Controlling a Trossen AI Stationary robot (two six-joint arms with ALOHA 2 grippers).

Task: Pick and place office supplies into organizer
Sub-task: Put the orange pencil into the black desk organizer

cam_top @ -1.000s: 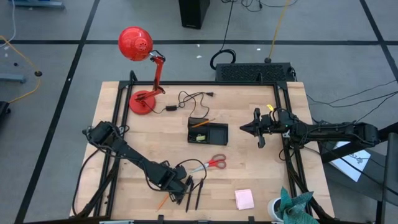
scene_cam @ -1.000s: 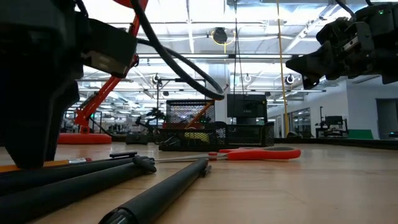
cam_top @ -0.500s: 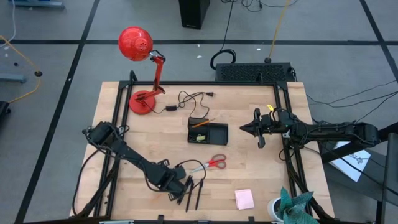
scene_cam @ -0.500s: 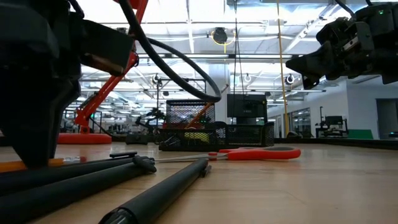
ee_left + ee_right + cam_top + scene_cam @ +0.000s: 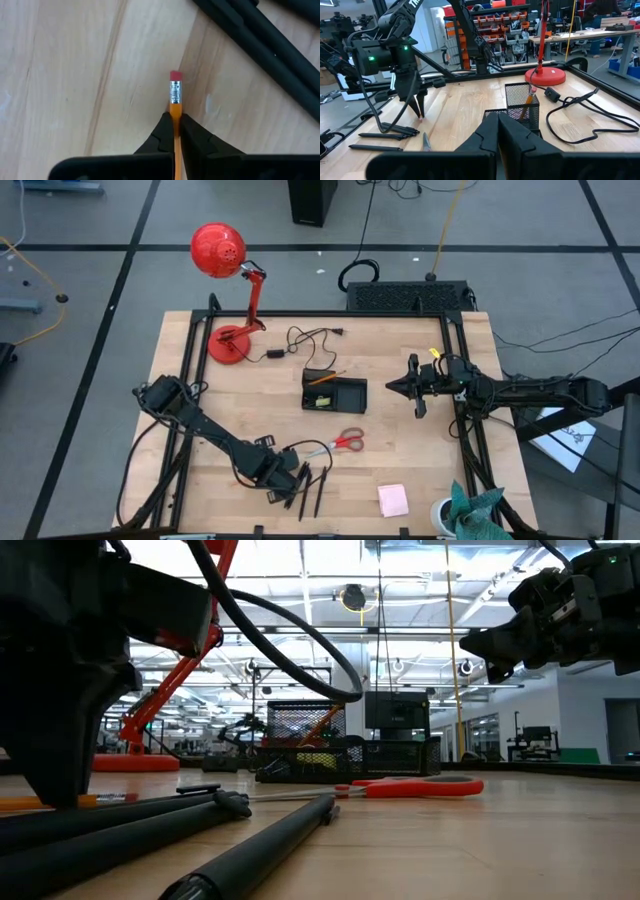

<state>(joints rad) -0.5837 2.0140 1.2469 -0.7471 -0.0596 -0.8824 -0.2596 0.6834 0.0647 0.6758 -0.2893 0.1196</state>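
An orange pencil (image 5: 175, 95) with a red eraser lies near the table's near edge, and my left gripper (image 5: 175, 124) is shut on it. Just to its right, black pens (image 5: 312, 486) lie on the wood, with red-handled scissors (image 5: 345, 442) beyond them. The black organizer (image 5: 334, 393) stands mid-table with another pencil (image 5: 326, 378) leaning in it. A pink sticky-note pad (image 5: 392, 500) lies near right. My right gripper (image 5: 393, 387) hangs shut above the table, right of the organizer, holding nothing. My left gripper pinches the pencil's shaft (image 5: 175, 113) between its two fingertips, just behind the metal band at the eraser end. The fingers come from above, pointing down, and lie across the pencil. In the low view the pencil (image 5: 70, 802) lies level, low at the table.
A red desk lamp (image 5: 228, 290) stands at the far left with a black cable (image 5: 310, 340) beside it. A cup with green cloth (image 5: 468, 510) sits at the near right corner. Bare wood lies between the organizer and the scissors.
My left gripper has shut on the orange pencil's eraser end; its fingers stood apart around it a second ago. The arm has shifted only slightly and the pencil stays low by the pens. My right arm has kept still.
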